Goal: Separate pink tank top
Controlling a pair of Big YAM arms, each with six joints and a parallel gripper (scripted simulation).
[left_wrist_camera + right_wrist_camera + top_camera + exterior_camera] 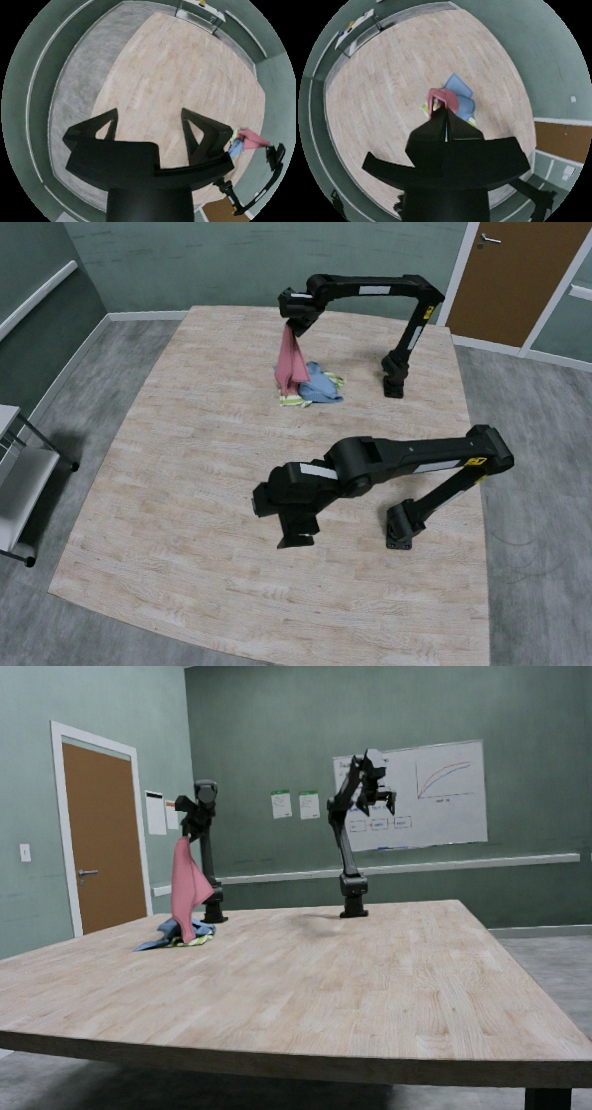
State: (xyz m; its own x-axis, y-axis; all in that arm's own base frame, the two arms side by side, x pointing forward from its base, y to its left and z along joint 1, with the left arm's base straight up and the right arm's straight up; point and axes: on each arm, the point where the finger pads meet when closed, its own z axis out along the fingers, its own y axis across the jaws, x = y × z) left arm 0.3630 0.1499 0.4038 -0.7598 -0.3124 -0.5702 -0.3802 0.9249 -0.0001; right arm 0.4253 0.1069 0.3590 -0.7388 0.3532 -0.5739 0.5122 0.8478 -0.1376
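The pink tank top (291, 362) (187, 886) (252, 140) (451, 98) hangs in a long fold from my right gripper (289, 327) (186, 836) (446, 111), which is shut on its upper end above the pile. Its lower end reaches down to the pile; whether it touches is unclear. A blue piece (321, 389) (168, 930) (467, 105) and green-and-white striped cloth (291, 401) (201, 940) lie on the table under and beside it. My left gripper (380, 811) (149, 111) is open and empty, high above the other half of the table.
The wooden table (190, 502) (320, 986) carries both arm bases along one long side. The pile lies in front of the right arm's base (394, 387). A wheeled cart (30, 477) stands on the floor beyond the opposite edge.
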